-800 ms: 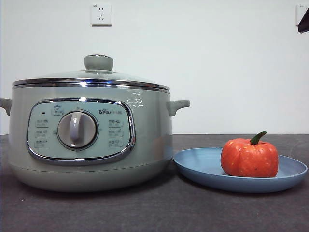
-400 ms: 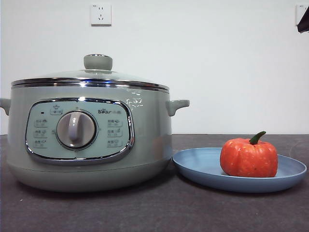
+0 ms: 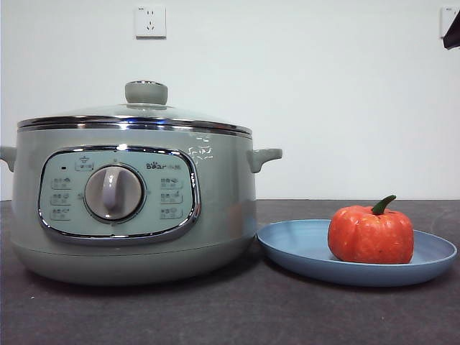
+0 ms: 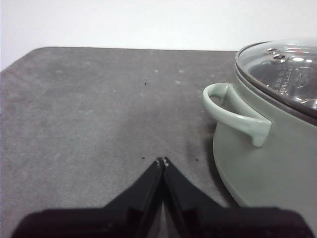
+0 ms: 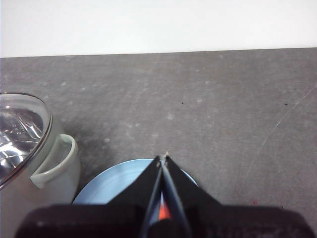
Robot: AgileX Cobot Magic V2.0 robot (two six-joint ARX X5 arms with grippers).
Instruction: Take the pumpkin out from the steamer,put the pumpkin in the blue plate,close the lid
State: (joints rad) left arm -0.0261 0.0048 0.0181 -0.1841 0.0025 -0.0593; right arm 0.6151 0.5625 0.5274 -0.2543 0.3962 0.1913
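Steamer [image 3: 133, 208], blue plate [image 3: 302, 248] on grey table [image 3: 230, 316]

Steamer [image 3: 136, 208] cut at the front view's left edge, one side handle only partly seen. Pumpkin [image 5: 163, 212] almost wholly hidden behind the right gripper [image 5: 162, 157], a mere orange sliver showing. Blue plate [image 5: 116, 183] largely covered too. Panel lettering too small to read.

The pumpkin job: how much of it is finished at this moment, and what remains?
All steps look done. The pumpkin sits in the blue plate, and the lid rests closed on the steamer. Nothing is in hand: the left gripper and the right gripper are both shut and empty, away from the things. Nothing appears left.
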